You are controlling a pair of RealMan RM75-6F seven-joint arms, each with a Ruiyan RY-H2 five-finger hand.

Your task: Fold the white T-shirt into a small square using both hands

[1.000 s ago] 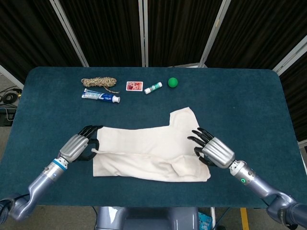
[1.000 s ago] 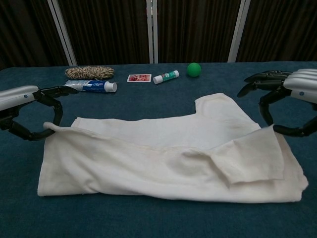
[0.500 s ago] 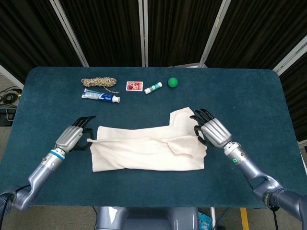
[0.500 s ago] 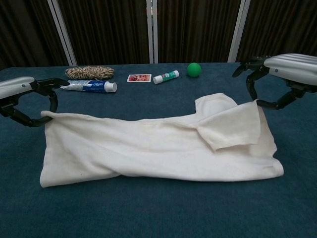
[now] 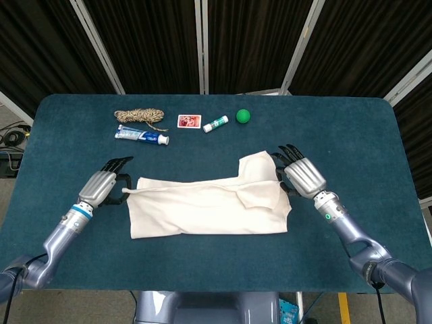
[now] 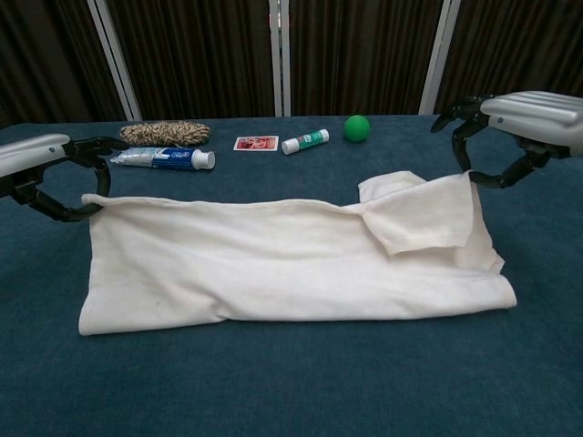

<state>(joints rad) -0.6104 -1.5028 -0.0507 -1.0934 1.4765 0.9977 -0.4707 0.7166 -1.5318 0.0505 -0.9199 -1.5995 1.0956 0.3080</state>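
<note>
The white T-shirt (image 5: 206, 206) (image 6: 273, 259) lies on the blue table as a long band folded lengthwise, with one sleeve (image 5: 256, 165) sticking out at its far right. At the band's far left corner my left hand (image 5: 101, 185) (image 6: 50, 168) pinches the cloth between thumb and fingers. My right hand (image 5: 302, 177) (image 6: 524, 123) holds the far right corner, where a flap (image 6: 424, 223) is turned over onto the shirt. Both held corners sit low, just above the table.
Along the far side of the table (image 5: 351, 135) lie a coil of rope (image 5: 138, 116), a toothpaste tube (image 5: 142, 136), a small card (image 5: 189, 121), a white stick with a green cap (image 5: 215, 123) and a green ball (image 5: 243, 116).
Both hands have carried the shirt's held edge farther away from me. The shirt has gone from a wide, rumpled shape to a narrower, flatter band.
</note>
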